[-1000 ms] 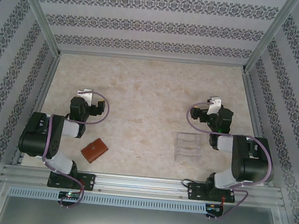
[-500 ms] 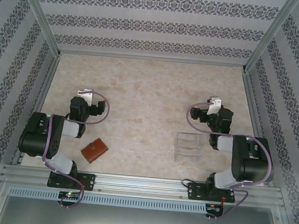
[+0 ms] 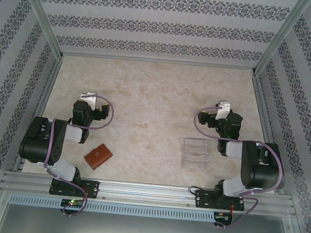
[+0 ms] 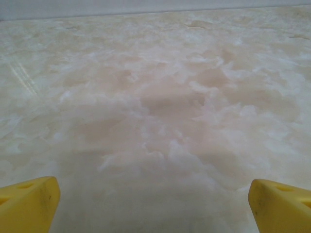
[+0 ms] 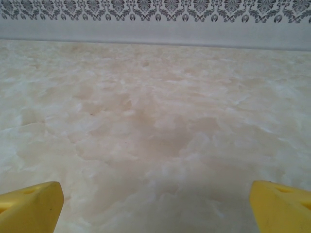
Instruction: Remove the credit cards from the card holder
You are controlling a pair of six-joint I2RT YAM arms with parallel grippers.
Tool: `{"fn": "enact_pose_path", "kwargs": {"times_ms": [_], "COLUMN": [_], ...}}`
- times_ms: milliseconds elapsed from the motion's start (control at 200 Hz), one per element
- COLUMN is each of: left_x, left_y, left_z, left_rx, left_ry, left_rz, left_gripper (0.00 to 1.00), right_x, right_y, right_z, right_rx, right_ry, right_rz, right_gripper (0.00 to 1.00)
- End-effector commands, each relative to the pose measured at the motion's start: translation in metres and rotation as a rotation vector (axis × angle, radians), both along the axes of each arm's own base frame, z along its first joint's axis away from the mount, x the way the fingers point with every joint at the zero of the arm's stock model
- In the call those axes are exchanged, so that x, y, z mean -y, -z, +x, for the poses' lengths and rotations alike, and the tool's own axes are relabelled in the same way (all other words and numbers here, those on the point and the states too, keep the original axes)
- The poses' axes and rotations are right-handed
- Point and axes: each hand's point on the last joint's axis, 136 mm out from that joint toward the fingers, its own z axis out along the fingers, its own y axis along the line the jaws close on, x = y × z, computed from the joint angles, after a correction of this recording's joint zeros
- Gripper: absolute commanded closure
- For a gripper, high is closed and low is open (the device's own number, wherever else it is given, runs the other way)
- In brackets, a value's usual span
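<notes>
The card holder, a small reddish-brown leather case, lies folded shut on the marble table near the front left, just right of my left arm's base. The credit cards are hidden. My left gripper hovers farther back than the case, well apart from it. In the left wrist view it is open, its yellow fingertips spread wide over bare marble. My right gripper sits on the right side of the table. The right wrist view shows it open too, with nothing between the fingertips.
A clear acrylic tiered stand sits on the table in front of the right gripper. Patterned walls and aluminium posts enclose the table on three sides. A metal rail runs along the near edge.
</notes>
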Motion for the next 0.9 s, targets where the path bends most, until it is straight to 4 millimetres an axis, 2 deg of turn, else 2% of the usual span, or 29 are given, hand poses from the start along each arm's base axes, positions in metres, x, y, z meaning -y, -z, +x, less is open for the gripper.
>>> {"fn": "enact_pose_path", "kwargs": {"times_ms": [0,395,660,899], "left_x": [-0.003,0.000,0.001,-0.008], "left_y": [-0.011,-0.014,-0.036,-0.052], "left_z": [0.007,0.003,-0.001,-0.004], "left_rx": [0.045,0.067,0.068,0.025], "left_ry": [-0.020,0.003,0.000,-0.071], "left_rz": [-0.013,-0.011,-0.014,-0.024], "left_gripper": [0.00,0.00,0.00,0.00], "right_x": [0.009,0.007,0.003,0.005], "right_y": [-0.003,-0.007,-0.018,-0.017], "right_z": [0.003,0.005,0.003,-0.003], "right_rx": [0.017,0.002,-0.004,-0.161], "right_ry": [0.052,0.065,0.056,0.073], "right_rz": [-0.001,-0.026,-0.045,-0.048], "right_gripper": [0.02,0.02,0.02,0.02]}}
